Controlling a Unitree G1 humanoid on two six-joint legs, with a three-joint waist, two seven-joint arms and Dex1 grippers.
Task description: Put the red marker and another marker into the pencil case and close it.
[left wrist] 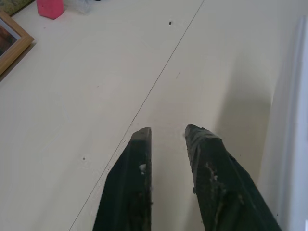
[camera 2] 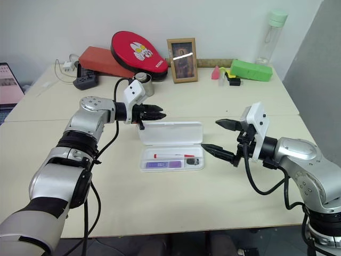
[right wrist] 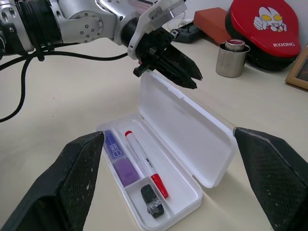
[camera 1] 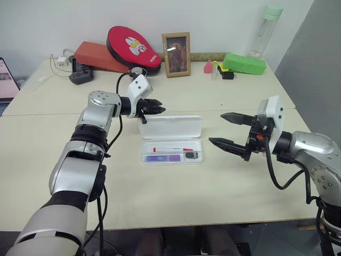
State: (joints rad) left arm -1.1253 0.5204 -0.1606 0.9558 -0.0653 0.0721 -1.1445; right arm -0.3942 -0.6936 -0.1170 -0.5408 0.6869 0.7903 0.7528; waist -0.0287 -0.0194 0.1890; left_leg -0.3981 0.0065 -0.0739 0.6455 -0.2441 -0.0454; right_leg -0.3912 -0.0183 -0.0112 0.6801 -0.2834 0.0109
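The back of the table (camera 1: 160,208) is crowded. From the robot's left to its right stand a black adapter (camera 1: 81,76) with white cables, a flat red box (camera 1: 98,56), a red oval pad (camera 1: 133,48) with a cartoon face leaning on that box, a small metal cup (camera 2: 144,84), a framed photo (camera 1: 176,54), a small pink block (camera 1: 208,66), a lime-green box (camera 1: 244,63) and a clear bottle (camera 1: 265,31) with a pale green cap. All of these sit well apart from the work at the centre.

There the pencil case (camera 1: 171,153) lies open, its lid (camera 1: 173,127) standing up on the far side — one case, long axis running left to right across the table. Its tray holds three things: one red marker (right wrist: 144,162), one purple highlighter (right wrist: 119,161) and one small black object (right wrist: 152,199). The marker lies in the far lane along the case's length, its red cap towards the robot's right. The highlighter lies parallel in the near lane, at the robot's left part of the tray. The black object sits in the small compartment at the right end.

The left gripper (camera 1: 155,110) hangs just behind the lid's upper left corner, pointing to the robot's right; its two fingers stand close together with a narrow gap, holding nothing. Whether they touch the lid cannot be told. The right gripper (camera 1: 226,129) hovers beside the case's right end, pointing towards it — fingers spread wide and empty.
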